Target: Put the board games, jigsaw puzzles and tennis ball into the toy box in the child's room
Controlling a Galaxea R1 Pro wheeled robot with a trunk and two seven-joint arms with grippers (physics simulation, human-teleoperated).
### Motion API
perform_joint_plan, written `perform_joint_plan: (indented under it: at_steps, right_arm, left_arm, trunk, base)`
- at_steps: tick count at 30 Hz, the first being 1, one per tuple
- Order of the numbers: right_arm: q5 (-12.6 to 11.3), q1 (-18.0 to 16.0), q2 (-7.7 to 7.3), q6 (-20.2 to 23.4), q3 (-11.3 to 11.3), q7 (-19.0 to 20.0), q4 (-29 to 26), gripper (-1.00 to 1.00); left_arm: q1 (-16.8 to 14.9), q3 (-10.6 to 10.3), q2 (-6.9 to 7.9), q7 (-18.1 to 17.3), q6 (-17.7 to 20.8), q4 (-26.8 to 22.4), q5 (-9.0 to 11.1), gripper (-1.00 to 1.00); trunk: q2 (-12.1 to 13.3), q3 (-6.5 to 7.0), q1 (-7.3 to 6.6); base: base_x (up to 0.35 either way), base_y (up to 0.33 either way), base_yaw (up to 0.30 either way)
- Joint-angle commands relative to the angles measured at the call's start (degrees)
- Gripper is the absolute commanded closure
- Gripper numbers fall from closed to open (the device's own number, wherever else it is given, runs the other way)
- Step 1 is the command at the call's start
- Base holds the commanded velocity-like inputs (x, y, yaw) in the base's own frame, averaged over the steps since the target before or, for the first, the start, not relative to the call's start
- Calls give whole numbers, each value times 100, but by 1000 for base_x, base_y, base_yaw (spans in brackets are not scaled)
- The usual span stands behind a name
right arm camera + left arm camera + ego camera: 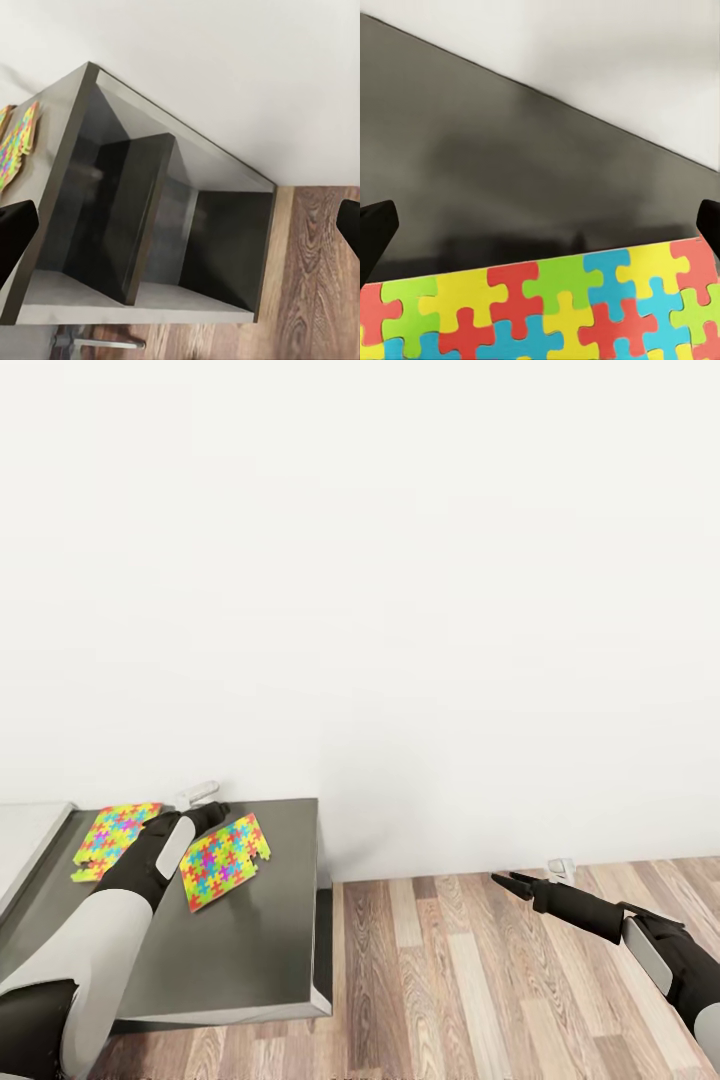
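Observation:
Two jigsaw puzzles lie flat on the dark grey lower section of the table. My left gripper hovers low between them, open and holding nothing. In the left wrist view a puzzle lies just under the open left gripper, with bare dark table top beyond. My right gripper hangs open over the floor to the right of the table, pointing at it. The right wrist view has the right gripper open and a puzzle edge. Toy box, board games, tennis ball and bed are out of view.
A pale grey desk top joins the dark section at the far left. The cabinet's side is open, with dark compartments split by a divider. A white wall runs close behind. Wood-plank floor spreads to the right.

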Motion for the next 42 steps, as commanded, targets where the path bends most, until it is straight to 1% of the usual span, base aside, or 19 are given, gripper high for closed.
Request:
perform_joint_plan:
  at_steps: [1, 8, 27, 34, 42]
  right_arm:
    - [-55, -4, -4, 59, 13, 7, 0, -100]
    - [-55, -4, -4, 58, 6, 14, 0, -100]
    - [-55, -6, -4, 58, 10, 12, 0, -100]
    - [-55, -5, -4, 58, 7, 16, 0, -100]
    - [-55, -7, -4, 58, 13, 13, 0, -100]
  left_arm:
    - [-3, -3, -1, 39, 0, -11, 59, -100]
    - [-3, -7, -6, 45, -100, -10, 60, -100]
    - [-3, 16, 3, 45, -135, -15, 64, -100]
    - [-3, 24, 1, 48, -273, -22, 81, -100]
    - [-3, 30, 5, 59, -342, -23, 94, -100]
  trunk:
    - [-11, -17, 3]
    - [-11, -66, 3]
    - [-11, -199, 3]
    - [-11, -247, 3]
    - [-11, -303, 3]
  base:
    - [0, 0, 0]
    - [0, 0, 0]
    - [0, 0, 0]
    - [0, 0, 0]
    - [0, 0, 0]
